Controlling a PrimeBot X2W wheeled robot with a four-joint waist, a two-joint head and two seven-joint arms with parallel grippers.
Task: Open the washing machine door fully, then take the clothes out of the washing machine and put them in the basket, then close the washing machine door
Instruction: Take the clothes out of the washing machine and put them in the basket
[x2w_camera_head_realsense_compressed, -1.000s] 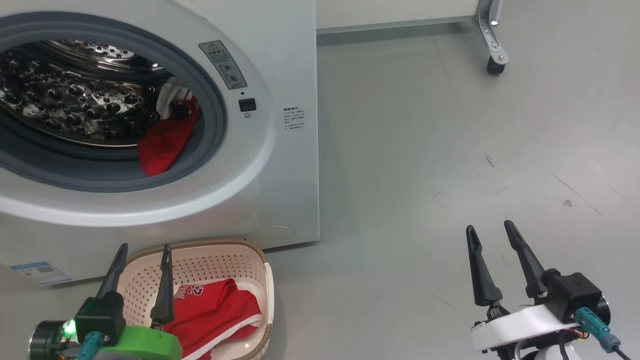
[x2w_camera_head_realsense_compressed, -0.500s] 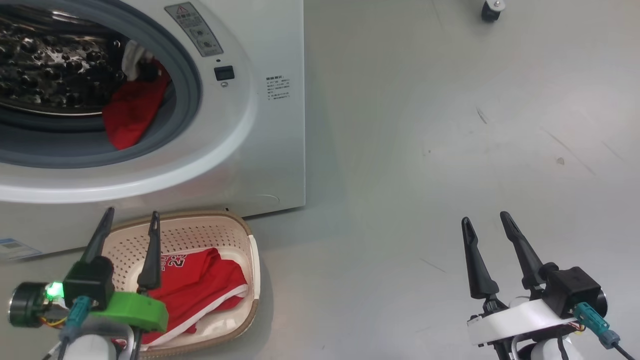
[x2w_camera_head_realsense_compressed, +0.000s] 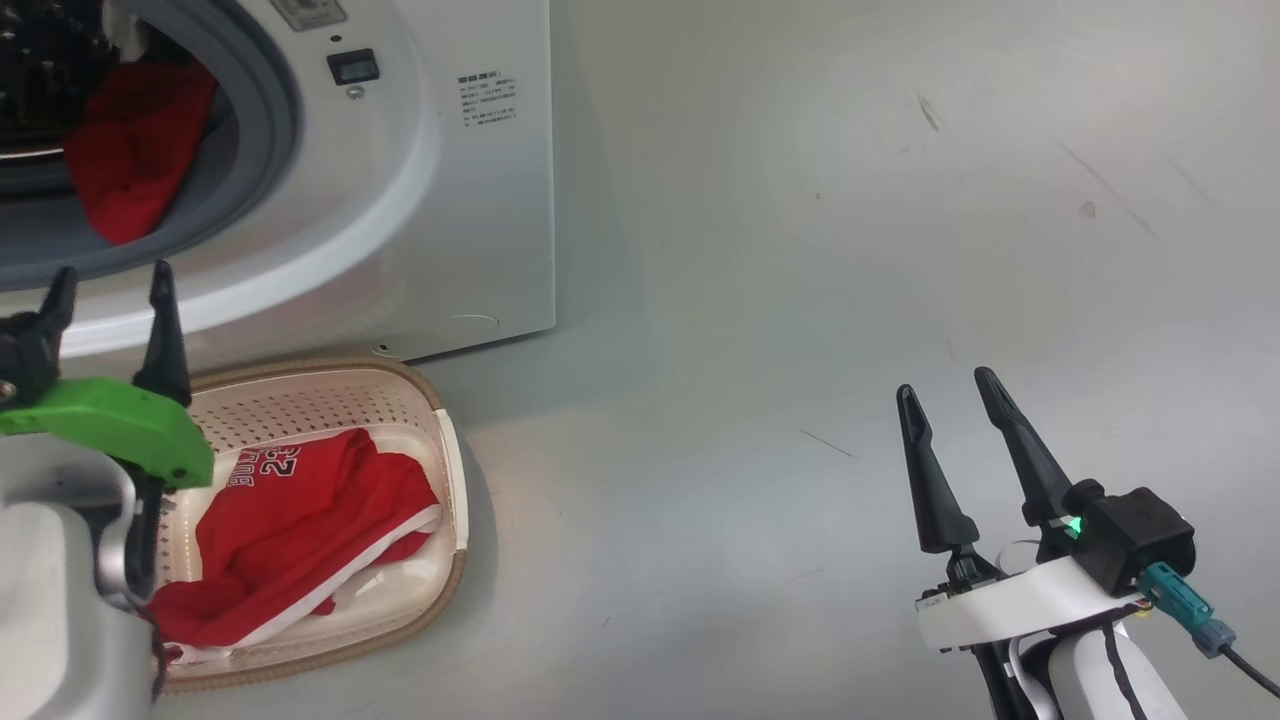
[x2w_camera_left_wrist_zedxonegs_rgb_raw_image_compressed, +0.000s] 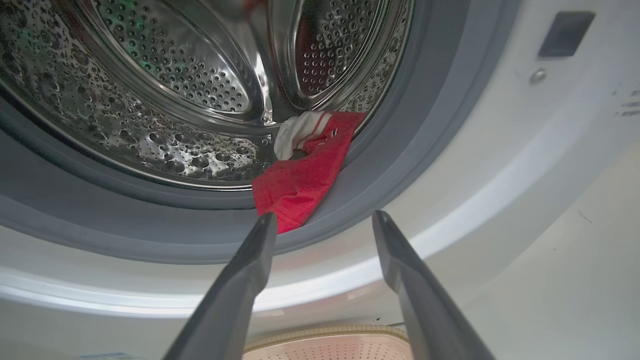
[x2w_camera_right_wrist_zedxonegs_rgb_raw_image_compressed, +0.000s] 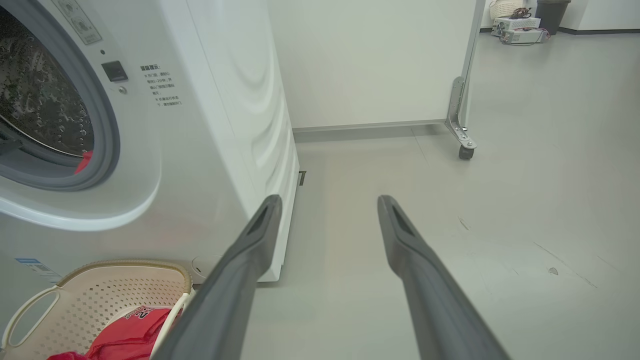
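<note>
The white washing machine (x2w_camera_head_realsense_compressed: 470, 200) stands at the upper left, and its door is out of view. Red clothes (x2w_camera_head_realsense_compressed: 130, 160) with white trim hang over the grey gasket at the drum's lower right edge (x2w_camera_left_wrist_zedxonegs_rgb_raw_image_compressed: 300, 185). A second red garment (x2w_camera_head_realsense_compressed: 290, 520) lies in the cream basket (x2w_camera_head_realsense_compressed: 445, 450) on the floor in front of the machine. My left gripper (x2w_camera_head_realsense_compressed: 112, 272) is open and empty above the basket's far rim. It points at the drum opening, its tips (x2w_camera_left_wrist_zedxonegs_rgb_raw_image_compressed: 325, 217) just short of the hanging clothes. My right gripper (x2w_camera_head_realsense_compressed: 944, 383) is open and empty over bare floor.
Grey floor (x2w_camera_head_realsense_compressed: 800, 250) stretches to the right of the machine. A white partition on a caster (x2w_camera_right_wrist_zedxonegs_rgb_raw_image_compressed: 465, 150) stands behind it. Boxes and a bin (x2w_camera_right_wrist_zedxonegs_rgb_raw_image_compressed: 520, 22) sit in the far corner. The basket (x2w_camera_right_wrist_zedxonegs_rgb_raw_image_compressed: 100, 290) lies close against the machine's front.
The head camera has turned, sliding the whole picture up and left. My left gripper has moved from over the basket to the drum opening's lower rim. The right gripper has dropped and turned a little.
</note>
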